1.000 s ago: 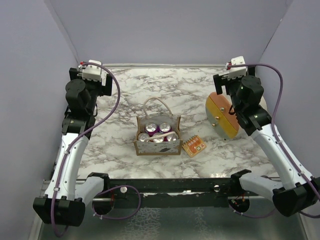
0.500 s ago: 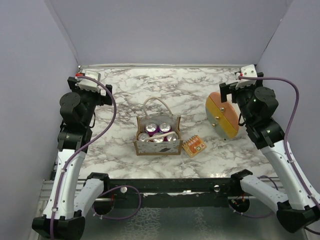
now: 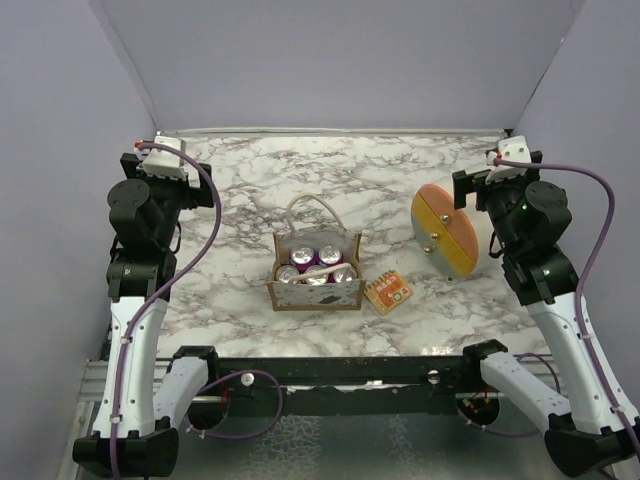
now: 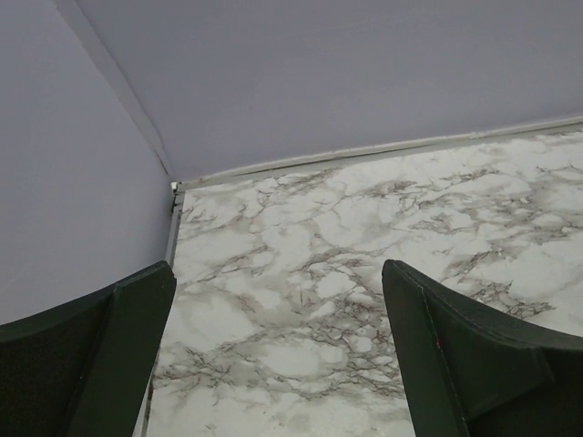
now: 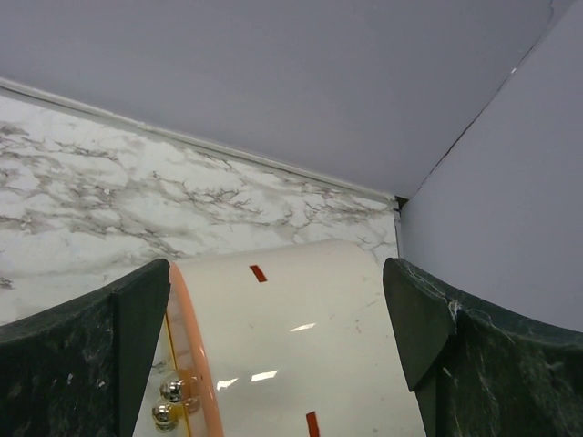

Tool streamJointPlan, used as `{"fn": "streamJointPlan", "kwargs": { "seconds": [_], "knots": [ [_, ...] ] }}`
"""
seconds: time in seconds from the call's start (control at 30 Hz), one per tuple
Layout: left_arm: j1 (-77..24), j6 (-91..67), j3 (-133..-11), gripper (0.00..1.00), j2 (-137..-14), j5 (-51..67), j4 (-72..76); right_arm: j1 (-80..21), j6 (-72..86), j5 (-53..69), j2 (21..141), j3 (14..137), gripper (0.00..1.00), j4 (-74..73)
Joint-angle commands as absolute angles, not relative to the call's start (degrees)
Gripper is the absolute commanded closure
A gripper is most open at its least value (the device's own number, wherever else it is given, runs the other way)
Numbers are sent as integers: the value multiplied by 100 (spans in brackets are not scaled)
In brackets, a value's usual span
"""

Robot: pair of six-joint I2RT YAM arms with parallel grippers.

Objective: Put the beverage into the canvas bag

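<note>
The tan canvas bag (image 3: pixel 314 294) stands upright at the middle of the marble table, its white rope handles lying loose over it. Several silver-topped purple beverage cans (image 3: pixel 328 256) stand inside it. My left gripper (image 3: pixel 190 185) is raised at the far left, well away from the bag. In the left wrist view the left gripper (image 4: pixel 278 364) is open, with only bare marble between its fingers. My right gripper (image 3: pixel 470 188) hangs at the far right. In the right wrist view the right gripper (image 5: pixel 278 355) is open above a round box and holds nothing.
A drum-shaped box (image 3: pixel 445 230) with cream sides (image 5: pixel 291 337), an orange and yellow face and gold knobs lies on its side at the right. A small orange snack packet (image 3: pixel 388 292) lies just right of the bag. Grey walls close in three sides.
Both arms have drawn back from the middle, the left one toward the left wall and the right one toward the right wall. The bag and cans have not moved.
</note>
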State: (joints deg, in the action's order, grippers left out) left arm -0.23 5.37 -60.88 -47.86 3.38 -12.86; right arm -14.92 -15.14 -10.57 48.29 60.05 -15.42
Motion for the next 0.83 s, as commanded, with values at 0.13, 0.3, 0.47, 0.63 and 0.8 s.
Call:
{"fn": "streamJointPlan", "kwargs": {
  "seconds": [0.13,0.3,0.47,0.63,0.8],
  "knots": [
    [110,345,-6370,1,-4976,720,-1634,-1201,-1481,-794,4675,5952,0,-1530],
    [114,389,-6365,1,-4997,807,-1688,-1117,-1491,-781,4642,5977,0,-1632],
    [120,452,-6344,1,-5017,913,-1695,-1107,-1519,-801,4616,5942,0,-1623],
    [123,519,-6374,1,-5012,959,-1746,-1107,-1521,-815,4620,5977,0,-1669],
    [132,554,-6411,1,-4974,1118,-1809,-1102,-1516,-766,4619,6019,0,-1716]
  ]
}}
